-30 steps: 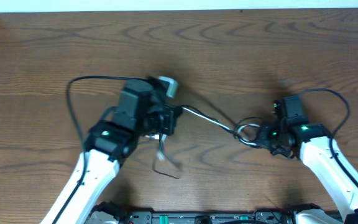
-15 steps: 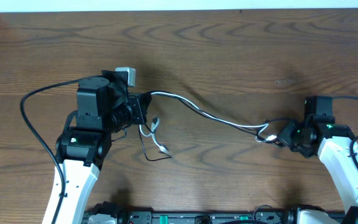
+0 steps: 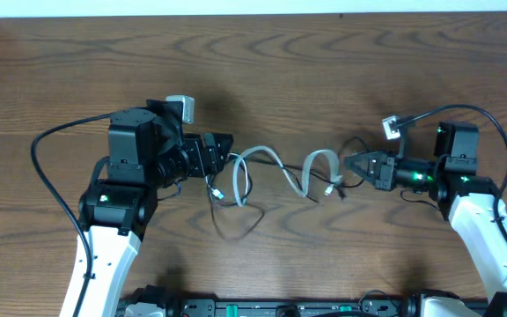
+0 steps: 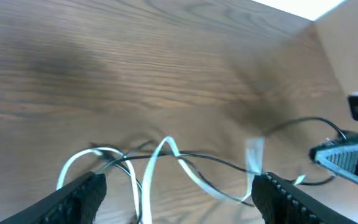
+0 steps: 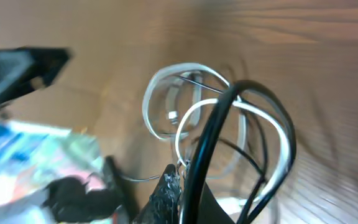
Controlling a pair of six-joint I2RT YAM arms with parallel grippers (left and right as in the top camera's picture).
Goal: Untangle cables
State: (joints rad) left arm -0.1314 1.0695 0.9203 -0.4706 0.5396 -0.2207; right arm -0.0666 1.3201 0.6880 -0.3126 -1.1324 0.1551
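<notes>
Right claw point(image 3: 356, 164), right of centre in the overhead view, is clenched on the cables point(image 3: 277, 164); left claw point(image 3: 221, 151), left of centre, is released, its fingers point(image 4: 82, 194) wide apart. The cables, white and black, loop across the bench point(image 3: 324, 70) mid-frame between both claws

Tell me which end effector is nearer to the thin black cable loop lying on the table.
Left. The left end effector sits just above the black cable loop. The right end effector is well off to the other side, past the wavy white cable.
</notes>
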